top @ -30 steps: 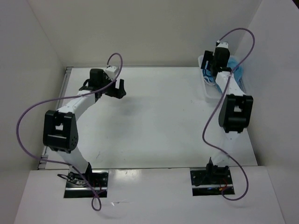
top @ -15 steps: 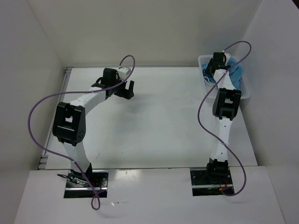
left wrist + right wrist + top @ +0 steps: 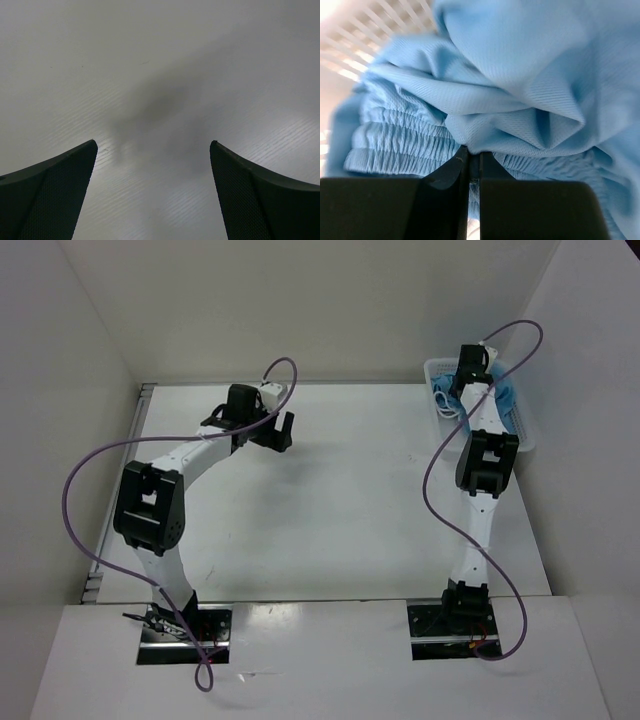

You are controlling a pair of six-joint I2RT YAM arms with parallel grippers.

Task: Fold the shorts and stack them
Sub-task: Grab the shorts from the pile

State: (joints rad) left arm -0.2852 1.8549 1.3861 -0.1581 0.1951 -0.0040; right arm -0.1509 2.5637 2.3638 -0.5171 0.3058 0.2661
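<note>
Inside the basket (image 3: 432,368), the right end effector (image 3: 474,159) is clamped on the shorts (image 3: 520,75) (the left end effector (image 3: 152,147), well away from the basket, has its fingers apart).

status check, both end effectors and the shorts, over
Left end effector open above table. Right end effector shut on shorts fold, inside basket. Nothing blocking.

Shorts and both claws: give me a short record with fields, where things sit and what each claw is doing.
shorts: light blue, bunched in the basket
basket: white mesh, far right of the table
right claw: shut on a fold of the shorts
left claw: open, above bare table, holding nothing
</note>
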